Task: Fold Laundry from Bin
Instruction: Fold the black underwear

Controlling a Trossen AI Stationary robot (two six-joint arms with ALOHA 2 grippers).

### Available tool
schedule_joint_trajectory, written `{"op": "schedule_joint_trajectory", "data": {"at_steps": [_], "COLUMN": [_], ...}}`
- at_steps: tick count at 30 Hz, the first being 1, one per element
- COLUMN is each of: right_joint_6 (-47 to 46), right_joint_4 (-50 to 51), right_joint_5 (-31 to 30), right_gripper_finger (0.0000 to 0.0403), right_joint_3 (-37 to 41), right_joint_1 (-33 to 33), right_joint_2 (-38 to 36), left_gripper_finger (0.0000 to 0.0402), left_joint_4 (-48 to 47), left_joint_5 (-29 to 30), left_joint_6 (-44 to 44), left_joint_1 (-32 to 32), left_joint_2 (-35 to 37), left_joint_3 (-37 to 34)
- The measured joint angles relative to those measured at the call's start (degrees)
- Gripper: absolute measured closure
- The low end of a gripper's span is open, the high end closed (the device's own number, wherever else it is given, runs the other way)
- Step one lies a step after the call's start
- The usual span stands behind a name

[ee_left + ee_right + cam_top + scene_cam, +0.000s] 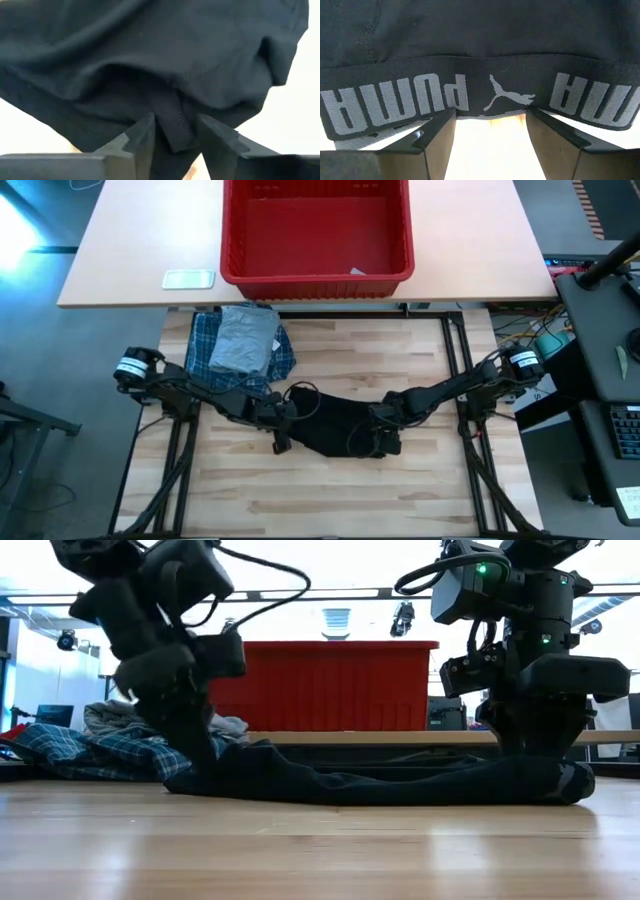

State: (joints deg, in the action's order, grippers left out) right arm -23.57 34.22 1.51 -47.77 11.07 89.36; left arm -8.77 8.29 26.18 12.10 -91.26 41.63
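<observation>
From above, I have both arms down on the wooden table over the black garment (pixel 335 430), which lies spread between my left gripper (pixel 279 420) and my right gripper (pixel 385 432). The bin (pixel 316 277) sits well behind on the other table and looks empty; the plaid shirt (pixel 205 350) with the grey T-shirt (pixel 245 338) folded on top lies beside my left arm, and a small pale slab (pixel 188 278) rests left of the bin. Level with the table, the garment (pixel 380 780) lies low and flat on the wood, my left gripper (pixel 195 755) pressed into its one end and my right (pixel 530 755) at the other, the finished pile (pixel 90 745) off to the side. From my left wrist, my fingers (pixel 142 137) stand partly apart with a fold of black cloth (pixel 170 125) between them, but whether I am pinching it yet I cannot tell. From my right wrist, my fingers (pixel 437 135) stand wide apart under the lettered waistband (pixel 485 97), clamping nothing. I judge this the last piece, at the grasp before folding; next my right must close on the band, then both lift together. Nothing blocks the fold, though the pile lies near my left side.
</observation>
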Motion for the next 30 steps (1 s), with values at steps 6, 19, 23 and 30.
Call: {"op": "schedule_joint_trajectory", "data": {"at_steps": [6,19,23,30], "right_joint_6": [-0.57,-2.96,-3.02,-2.74], "right_joint_4": [0.05,1.25,1.27,1.61], "right_joint_5": [0.18,0.36,0.25,0.23], "right_gripper_finger": [0.0168,0.0168,0.0168,0.0168], "right_joint_3": [0.0,-0.04,-0.04,-0.27], "right_joint_1": [0.0,0.0,0.02,0.02], "right_joint_2": [0.0,-0.02,-0.02,-0.02], "left_gripper_finger": [0.0337,0.0401,0.0401,0.0375], "left_joint_4": [0.31,-18.39,-17.47,-10.62], "left_joint_5": [-0.24,-1.33,-1.33,-2.12], "left_joint_6": [5.23,21.74,27.1,31.29], "left_joint_1": [-0.09,6.58,8.8,9.24], "left_joint_2": [-1.92,9.02,11.2,8.81], "left_joint_3": [-0.36,1.32,-0.12,-3.12]}}
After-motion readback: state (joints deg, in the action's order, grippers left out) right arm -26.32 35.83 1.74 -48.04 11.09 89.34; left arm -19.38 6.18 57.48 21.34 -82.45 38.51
